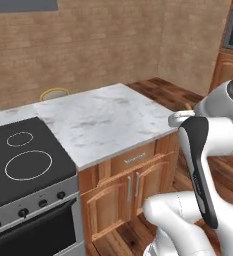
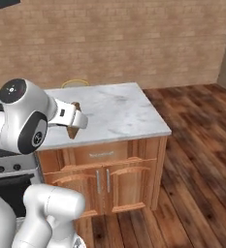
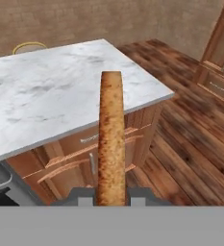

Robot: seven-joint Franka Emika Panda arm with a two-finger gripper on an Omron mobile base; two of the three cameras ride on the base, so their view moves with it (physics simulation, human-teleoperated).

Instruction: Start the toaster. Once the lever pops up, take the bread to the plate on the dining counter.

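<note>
left base view: marble counter (image 1: 105,120), black cooktop (image 1: 23,160) at its left end. right base view: bread (image 2: 74,127) at the hand, above the counter's near edge. hand view: gripper (image 3: 111,196) clamped on the bread, edge-on, upright.

Wood-plank floor (image 2: 197,160), brick wall (image 2: 134,43), wooden cabinet doors (image 1: 125,192) below.

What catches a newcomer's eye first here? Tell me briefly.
The bread stands edge-on in the shut gripper, dead centre of the hand view. Beyond it stretches the dining counter with its veined marble top, the black cooktop set at its left end.
</note>
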